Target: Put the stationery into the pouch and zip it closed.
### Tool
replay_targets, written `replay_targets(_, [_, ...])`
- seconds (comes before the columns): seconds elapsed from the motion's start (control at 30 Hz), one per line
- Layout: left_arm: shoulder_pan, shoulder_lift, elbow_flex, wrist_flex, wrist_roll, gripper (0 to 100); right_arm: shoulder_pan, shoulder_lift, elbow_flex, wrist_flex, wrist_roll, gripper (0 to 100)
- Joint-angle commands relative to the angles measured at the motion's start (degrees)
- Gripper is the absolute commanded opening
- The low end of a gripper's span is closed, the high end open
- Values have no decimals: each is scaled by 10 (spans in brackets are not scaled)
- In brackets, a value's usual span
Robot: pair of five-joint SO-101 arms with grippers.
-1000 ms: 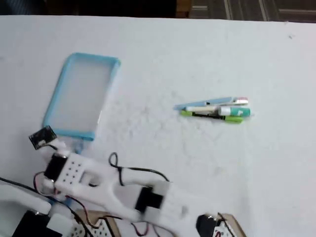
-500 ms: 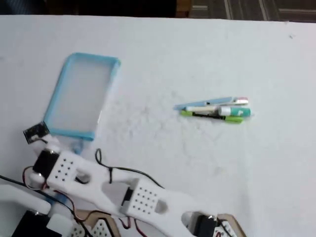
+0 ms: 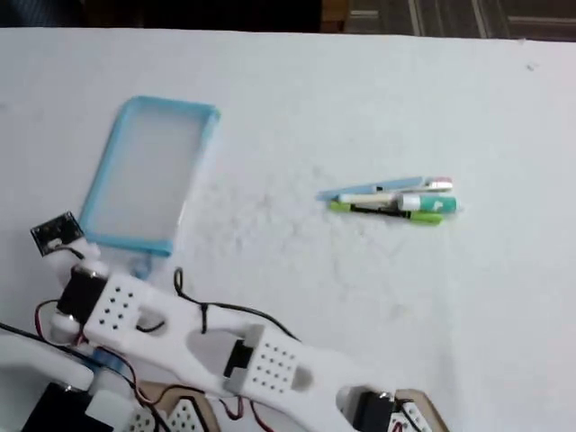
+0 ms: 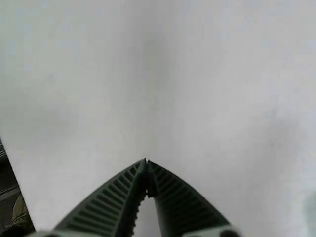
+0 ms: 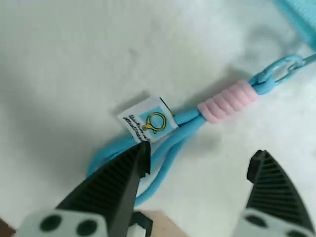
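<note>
The light blue pouch [image 3: 148,166] lies flat at the table's left. Its wrist strap is a blue cord loop [image 5: 163,143] with a pink bead [image 5: 227,101] and a white tag [image 5: 148,120], and it lies on the table off the pouch's near end [image 3: 139,265]. My right arm [image 3: 117,310] stretches across the front to that end. Its gripper [image 5: 197,165] stands open just over the cord loop, one fingertip [image 5: 136,160] at the tag. Several pens [image 3: 391,200] lie bunched right of centre. My left gripper [image 4: 146,165] is shut on nothing above bare table.
The white table [image 3: 297,108] has open room between the pouch and the pens and along the back. The arms' bases and cables [image 3: 198,297] crowd the near edge. A dark strip [image 4: 7,173] marks the table's edge beside the left gripper.
My right arm has swung left, carrying its wrist along the pouch's near end toward the corner. The pouch and the pens have not moved.
</note>
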Motion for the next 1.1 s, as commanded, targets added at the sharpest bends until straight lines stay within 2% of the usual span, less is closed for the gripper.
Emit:
replay_targets(0.0, [4, -20, -19, -6, 4, 27, -8, 16, -1, -1, -10, 318])
replay_targets(0.17, [4, -20, -19, -6, 3, 27, -1, 32, -2, 44, -5, 291])
replay_targets(0.23, [4, -20, -19, -6, 3, 27, 8, 36, 0, 55, 0, 210])
replay_targets(0.37, [4, -20, -19, -6, 3, 27, 38, 33, 4, 57, 76, 41])
replay_targets(0.47, [3, -20, -19, -6, 3, 27, 64, 30, -1, 85, 105, 36])
replay_targets(0.63, [4, -20, -19, -6, 3, 27, 118, 2, 0, 90, 113, 18])
replay_targets(0.83, [3, -20, -19, -6, 2, 27, 160, -140, 25, 91, 157, 16])
replay_targets(1.07, [5, -20, -20, -6, 2, 27, 211, -358, 194, 90, 162, 16])
